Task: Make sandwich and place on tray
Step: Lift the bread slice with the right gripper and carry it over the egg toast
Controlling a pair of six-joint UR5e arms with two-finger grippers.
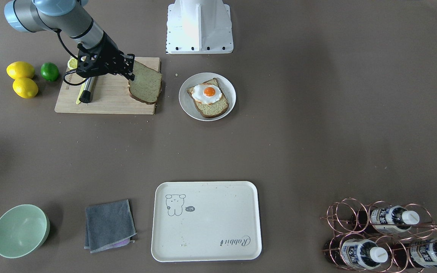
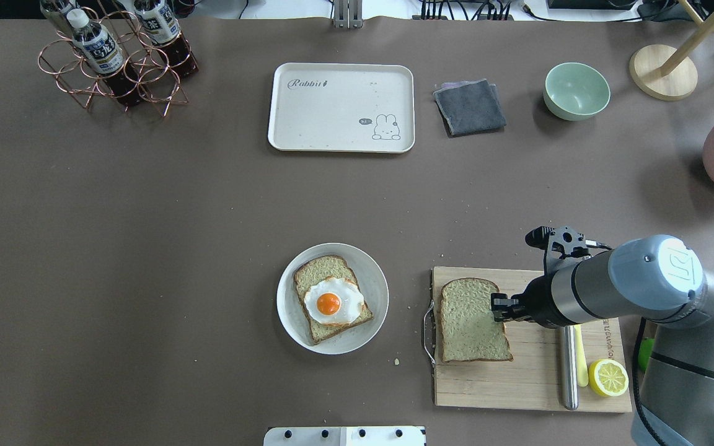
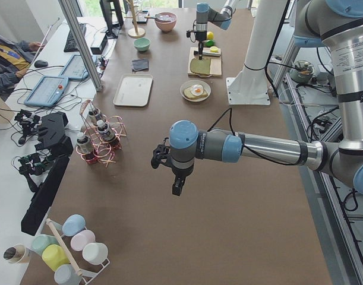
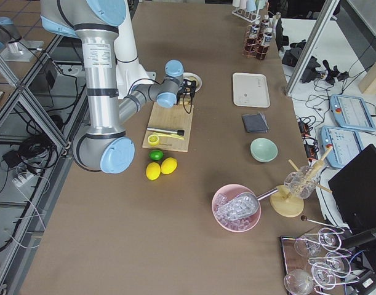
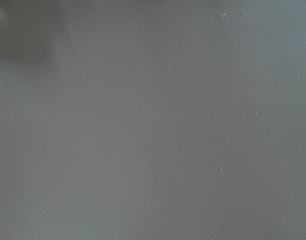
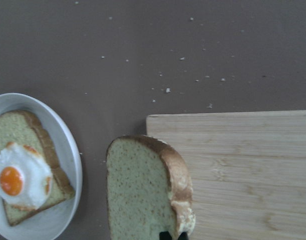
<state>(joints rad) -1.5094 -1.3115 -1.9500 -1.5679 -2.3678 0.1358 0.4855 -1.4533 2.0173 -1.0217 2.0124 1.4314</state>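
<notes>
1. Two arms on the rig. The left gripper (image 3: 177,189) hangs pointing down over bare table (image 3: 139,237) at the robot's left end. It shows from the side only, so cannot tell how its jaws stand
2. Copper bottle rack (image 2: 115,68) sits at the far-left corner in the overhead view
3. Cream tray (image 2: 338,124) lies on the far side, mid-table, well apart from both bread slices
4. Round plate (image 2: 379,291) is on the near side, centre. The lower slice (image 2: 317,272) lies flat on it, with the fried egg (image 2: 330,301) on top, yolk up and uncovered
5. Grey cloth (image 2: 470,106) lies just right of the tray
6. Cutting board (image 2: 518,384) is right of the plate. The second slice (image 2: 468,322) is over its plate-side end, tilted with one edge raised. The right gripper (image 2: 498,308) has its jaws pinched narrow on that raised edge, holding the slice. Cannot tell whether the low edge touches the board
7. Knife (image 2: 568,365) and half lemon (image 2: 608,377) lie at the board's right end
8. Green bowl (image 2: 576,91) sits on the far side, right of the cloth
</notes>
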